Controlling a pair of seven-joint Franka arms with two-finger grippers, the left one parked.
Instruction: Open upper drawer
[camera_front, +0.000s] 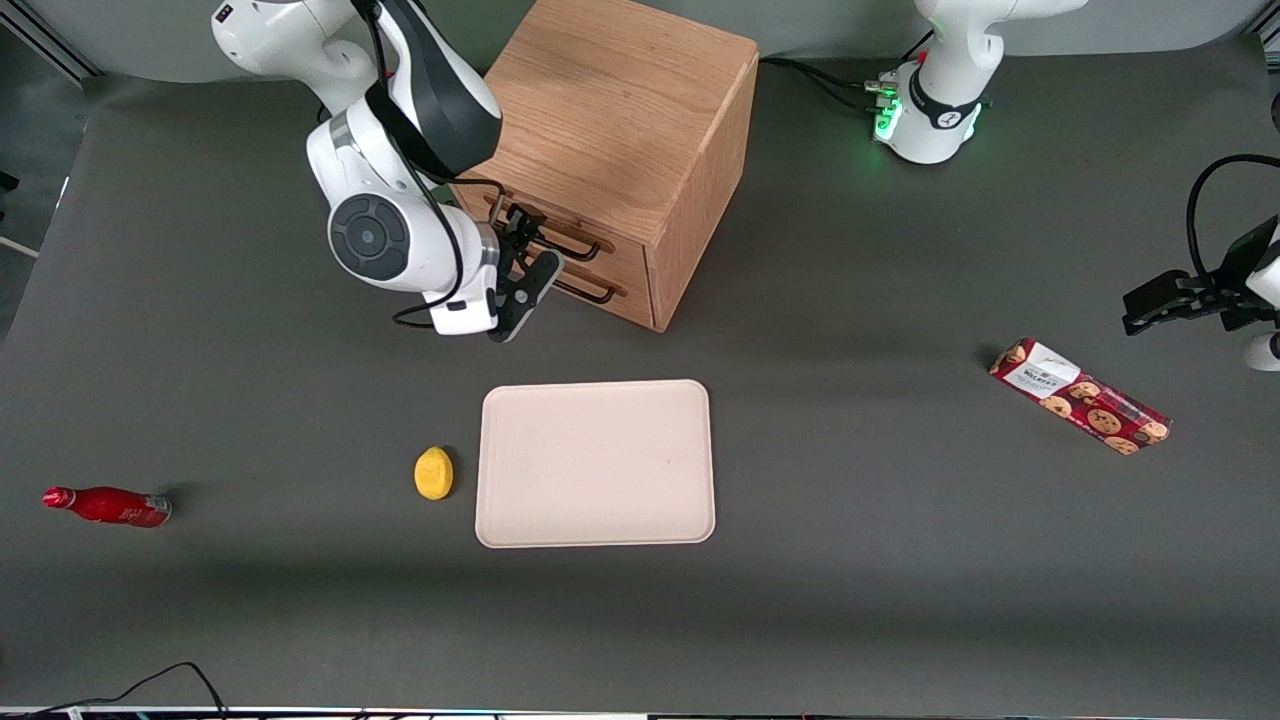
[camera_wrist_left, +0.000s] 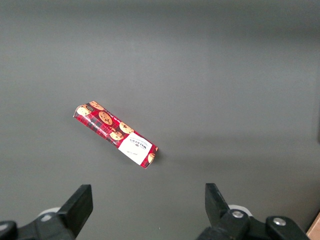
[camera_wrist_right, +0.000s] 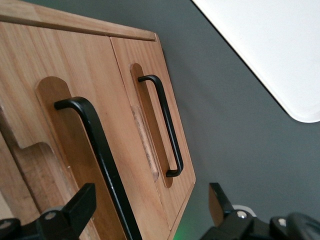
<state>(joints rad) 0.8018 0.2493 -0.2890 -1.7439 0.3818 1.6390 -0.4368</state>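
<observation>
The wooden cabinet (camera_front: 620, 110) stands on the table, farther from the front camera than the tray. Its upper drawer (camera_front: 625, 243) is shut, and its dark bar handle (camera_front: 565, 238) shows in the right wrist view (camera_wrist_right: 97, 150) too. The bottom drawer's handle (camera_front: 592, 292) (camera_wrist_right: 167, 125) sits just below it. My right gripper (camera_front: 530, 252) (camera_wrist_right: 150, 197) is open in front of the drawers. The upper handle passes between the fingers (camera_wrist_right: 80, 206), close to one of them, and they are not closed on it.
A beige tray (camera_front: 595, 462) (camera_wrist_right: 270, 50) lies nearer the front camera than the cabinet, with a yellow lemon (camera_front: 433, 472) beside it. A red bottle (camera_front: 108, 506) lies toward the working arm's end. A cookie packet (camera_front: 1080, 396) (camera_wrist_left: 116, 135) lies toward the parked arm's end.
</observation>
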